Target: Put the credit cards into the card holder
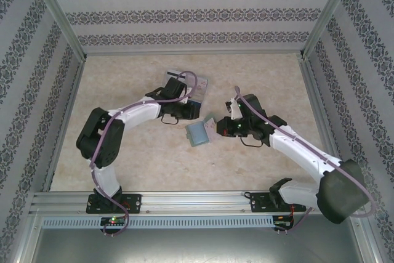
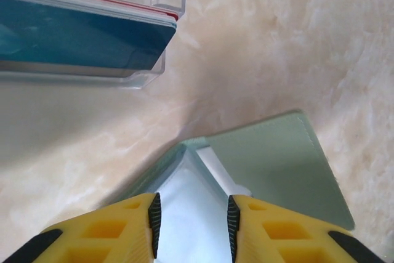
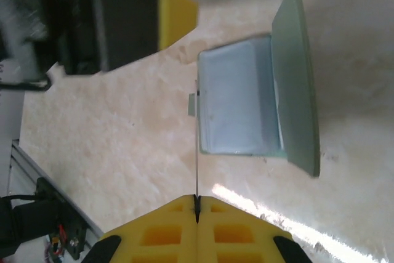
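Observation:
The card holder (image 1: pixel 198 133) lies open on the table, grey-green outside with a pale inner pocket (image 3: pixel 237 100). Its green cover (image 3: pixel 295 72) stands tilted up on one side. My right gripper (image 3: pixel 197 204) is shut on a thin credit card (image 3: pixel 197 152), seen edge-on. The card's far end is still in the air above the holder. From above this card (image 1: pixel 211 126) looks pale pink. My left gripper (image 2: pixel 191 214) hovers close over the holder (image 2: pixel 277 164), jaws partly apart and holding nothing. A blue card (image 2: pixel 80 35) lies in a clear tray.
The clear plastic tray (image 1: pixel 196 85) sits behind the left arm, a short way from the holder. Metal frame rails (image 1: pixel 184 201) and patterned walls border the marbled table. The two grippers (image 1: pixel 188 114) (image 1: pixel 223 126) face each other across the holder.

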